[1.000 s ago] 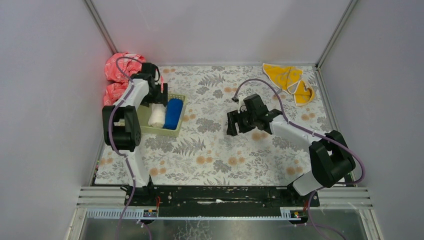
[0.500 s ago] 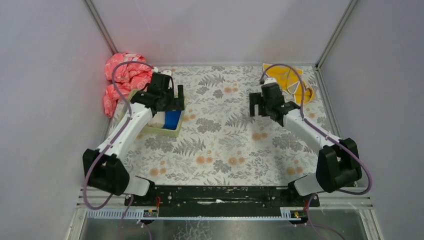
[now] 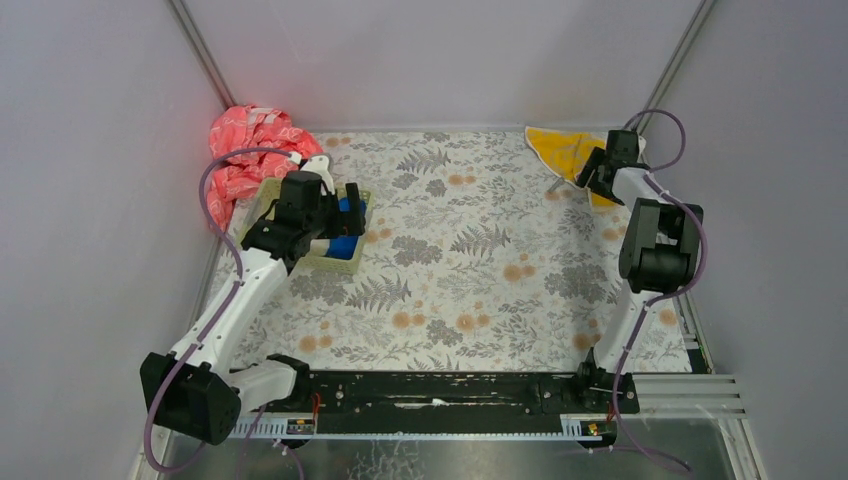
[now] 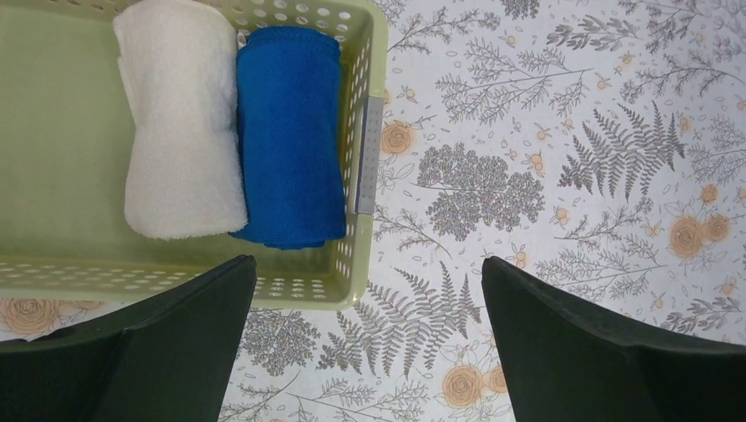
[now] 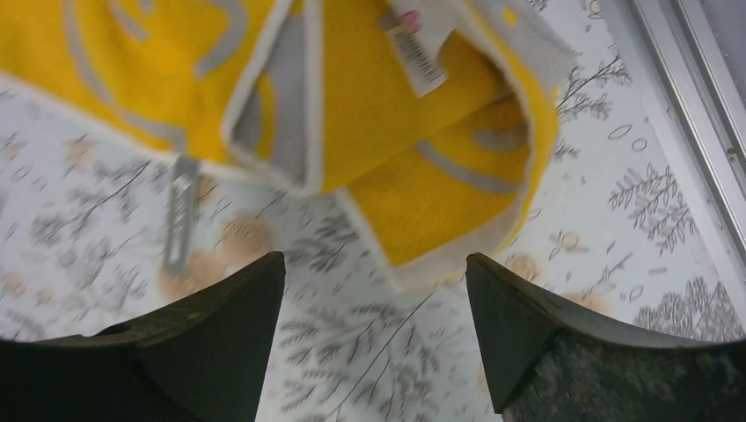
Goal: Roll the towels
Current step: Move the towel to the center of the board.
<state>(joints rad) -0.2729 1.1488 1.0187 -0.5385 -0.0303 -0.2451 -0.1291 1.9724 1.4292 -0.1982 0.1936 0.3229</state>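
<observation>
The royal blue towel (image 4: 290, 132) and the cream-white towel (image 4: 180, 123) lie rolled side by side in a pale green basket (image 4: 176, 274). My left gripper (image 4: 369, 272) is open and empty, hovering above the basket's near right corner; it also shows in the top view (image 3: 335, 225), over the basket (image 3: 345, 262). The yellow-orange towel (image 5: 396, 132) lies crumpled and unrolled at the far right corner (image 3: 562, 150). My right gripper (image 5: 376, 272) is open and empty, just above the towel's near edge, and shows in the top view (image 3: 598, 176).
A pink-red patterned cloth (image 3: 245, 145) is bunched at the far left corner behind the basket. The metal frame rail (image 5: 677, 105) and the side wall run close on the right of the yellow towel. The floral mat (image 3: 460, 270) covers the table.
My right gripper has swung from the mat's middle to the far right corner, over the yellow towel. My left arm has pulled back from the basket's far side to its near right corner.
</observation>
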